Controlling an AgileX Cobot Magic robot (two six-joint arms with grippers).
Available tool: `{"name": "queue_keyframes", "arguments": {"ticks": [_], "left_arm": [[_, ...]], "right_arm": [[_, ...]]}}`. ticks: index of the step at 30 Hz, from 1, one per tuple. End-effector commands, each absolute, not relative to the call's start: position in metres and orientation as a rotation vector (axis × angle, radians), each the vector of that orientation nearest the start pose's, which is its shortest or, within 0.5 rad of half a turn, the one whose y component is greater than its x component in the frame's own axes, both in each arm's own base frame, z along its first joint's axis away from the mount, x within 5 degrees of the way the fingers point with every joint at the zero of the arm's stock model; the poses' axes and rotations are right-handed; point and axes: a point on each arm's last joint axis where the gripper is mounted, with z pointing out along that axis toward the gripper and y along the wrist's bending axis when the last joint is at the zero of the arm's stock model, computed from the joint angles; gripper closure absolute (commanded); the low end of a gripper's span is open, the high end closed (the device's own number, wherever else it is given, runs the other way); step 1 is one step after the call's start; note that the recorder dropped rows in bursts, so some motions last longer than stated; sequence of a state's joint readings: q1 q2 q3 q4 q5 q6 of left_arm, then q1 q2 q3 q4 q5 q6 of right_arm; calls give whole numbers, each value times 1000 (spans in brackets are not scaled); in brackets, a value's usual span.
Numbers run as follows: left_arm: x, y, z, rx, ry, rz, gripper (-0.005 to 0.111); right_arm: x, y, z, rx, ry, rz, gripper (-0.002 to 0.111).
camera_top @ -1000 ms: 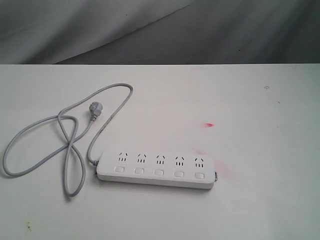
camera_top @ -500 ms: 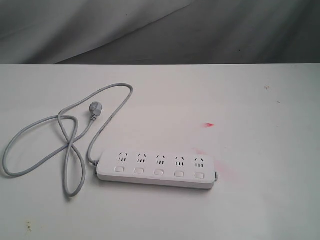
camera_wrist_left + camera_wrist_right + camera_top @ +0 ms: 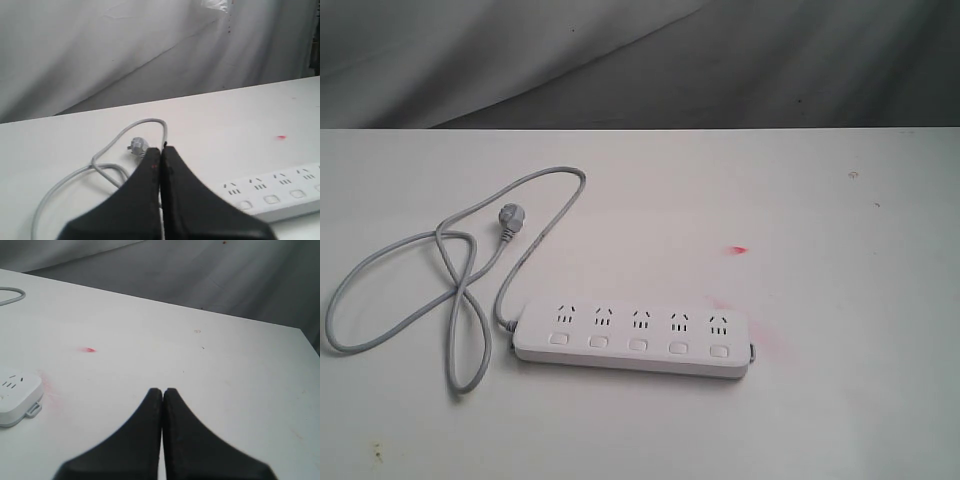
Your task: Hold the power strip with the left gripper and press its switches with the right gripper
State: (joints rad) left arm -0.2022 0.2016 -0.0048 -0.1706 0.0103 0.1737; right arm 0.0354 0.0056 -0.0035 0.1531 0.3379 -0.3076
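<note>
So, fingers first. What state?

— Both pairs clenched, nothing in them. Left gripper [image 3: 160, 150]: two black fingers pressed flat together, tips meeting. Right gripper [image 3: 163, 391]: the same, tips together over bare table [image 3: 240, 370].

Touching anything?

— Nothing I can see. Past my left tips lies the plug [image 3: 136, 145], clear of them. The near end of the power strip [image 3: 635, 340] sits off to one side of that arm. From my right wrist only the strip's other end shows, well apart from the fingers.

Where is the strip, exactly?

— Flat on the white table, sockets up, long axis running across the exterior view, in the nearer half and slightly left of centre. The switches [image 3: 638, 344] form one row of five along its near edge, one under each socket set.

Cord?

— Grey cord [image 3: 460, 290] leaves the strip's left end, loops out leftward, crosses itself several times, then arcs back. The plug rests beyond the strip's left end.

Anything else?

— A red fleck [image 3: 738, 250] lies beyond the strip's right half, apart from it. A pink smear [image 3: 772, 345] runs beside its right end. A small grey tab [image 3: 752, 352] sticks out there, possibly a mounting lug; too small to tell. Grey cloth [image 3: 620, 60] hangs behind the table.
</note>
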Motion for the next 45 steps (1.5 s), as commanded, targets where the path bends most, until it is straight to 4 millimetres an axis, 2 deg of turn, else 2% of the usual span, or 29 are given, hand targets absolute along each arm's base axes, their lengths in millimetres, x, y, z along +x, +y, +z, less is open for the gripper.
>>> {"name": "queue_keyframes", "arguments": {"ticks": [1, 7, 45], "left_arm": [[69, -9, 198, 143, 1698, -73, 107], [56, -9, 185, 195, 1795, -44, 107], [56, -8, 186, 207, 1780, -23, 107]], "right_arm": [[54, 6, 183, -215, 1802, -59, 108], [54, 6, 183, -215, 1802, -59, 108], [54, 6, 183, -215, 1802, -59, 108]]}}
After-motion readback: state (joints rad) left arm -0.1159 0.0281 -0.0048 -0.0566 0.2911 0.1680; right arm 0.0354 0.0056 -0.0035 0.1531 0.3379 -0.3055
